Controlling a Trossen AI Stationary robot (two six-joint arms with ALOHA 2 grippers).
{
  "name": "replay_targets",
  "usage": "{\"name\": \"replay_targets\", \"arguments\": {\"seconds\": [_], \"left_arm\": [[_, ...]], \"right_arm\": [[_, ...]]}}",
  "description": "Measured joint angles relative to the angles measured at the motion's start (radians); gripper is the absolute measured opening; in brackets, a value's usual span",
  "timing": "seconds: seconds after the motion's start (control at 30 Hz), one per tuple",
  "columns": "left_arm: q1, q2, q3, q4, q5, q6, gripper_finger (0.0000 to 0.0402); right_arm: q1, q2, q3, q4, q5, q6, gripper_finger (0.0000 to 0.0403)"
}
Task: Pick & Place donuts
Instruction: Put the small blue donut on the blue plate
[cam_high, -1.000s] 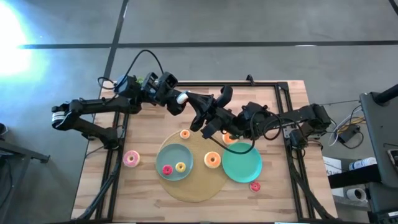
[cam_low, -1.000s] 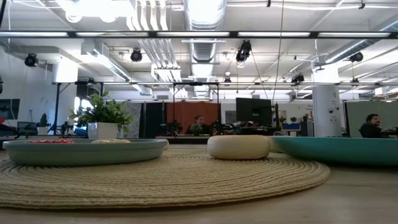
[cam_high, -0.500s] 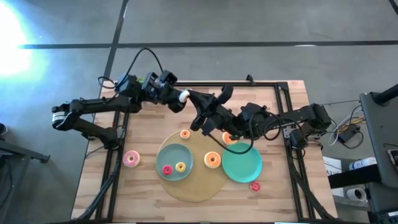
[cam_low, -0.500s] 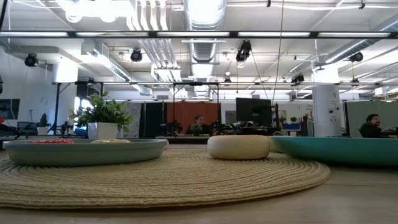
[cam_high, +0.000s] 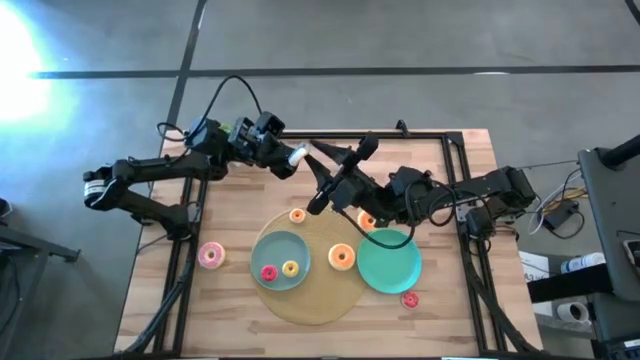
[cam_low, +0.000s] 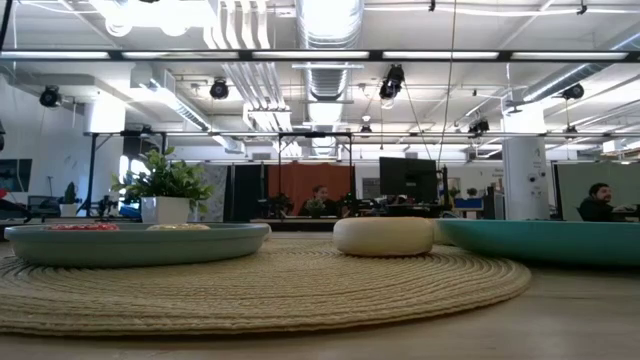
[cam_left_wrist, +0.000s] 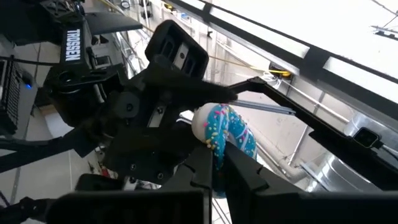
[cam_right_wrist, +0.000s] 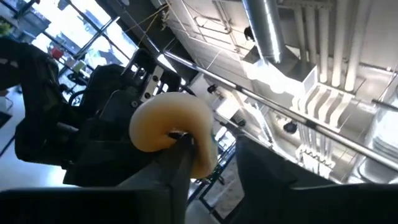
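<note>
- Donut (cam_left_wrist: 225, 132), blue-iced with sprinkles, hangs in the air over the worktop's (cam_high: 470, 300) far side, between the two arms.
- Step, as I judge it: a hand-over. The left tool (cam_left_wrist: 219, 167) is clamped narrow on the donut's rim. The right tool (cam_right_wrist: 214, 163) faces it with its fingers apart, one of them touching the donut's pale underside.
- Next move calls for the right tool to back clear without snagging the ring. The left arm would then carry the donut down to a plate.
- Grey-blue plate (cam_high: 268, 243) holds a red donut (cam_high: 267, 272) and a yellow donut (cam_high: 290, 268).
- Green plate (cam_high: 395, 270) shows nothing inside. An orange donut (cam_high: 368, 222) sits at its far rim, half hidden by the right arm; on or beside it, I cannot tell.
- Loose on the worktop: a pink donut (cam_high: 210, 256) and a second red donut (cam_high: 410, 298).
</note>
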Motion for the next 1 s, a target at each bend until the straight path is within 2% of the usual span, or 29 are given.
{"name": "replay_targets", "arguments": {"seconds": [0.23,0.37,0.53,0.63,0.73,0.87,1.0], "left_arm": [[0.036,0.0,0.0,-0.101,0.091,0.071,0.0001],[0.046,-0.002,0.0,-0.156,0.081,0.136,0.0],[0.083,-0.003,-0.001,-0.171,0.059,0.183,0.0],[0.11,-0.012,-0.019,-0.236,0.081,0.248,0.0],[0.118,-0.047,-0.055,-0.406,0.087,0.353,0.0],[0.095,-0.118,-0.119,-0.746,0.072,0.525,0.0],[0.054,-0.204,-0.187,-1.059,-0.033,0.67,0.0]], "right_arm": [[0.042,-0.001,-0.001,-0.032,0.153,0.085,0.0195],[0.079,-0.015,-0.002,-0.125,0.233,0.184,0.0202],[0.128,-0.033,-0.007,-0.288,0.291,0.393,0.0203],[0.15,-0.057,-0.005,-0.355,0.424,0.468,0.0203],[0.164,-0.075,-0.003,-0.469,0.589,0.567,0.0203],[0.173,-0.13,-0.005,-0.745,0.625,0.917,0.0203],[0.162,-0.195,-0.002,-1.092,0.553,1.372,0.0203]]}}
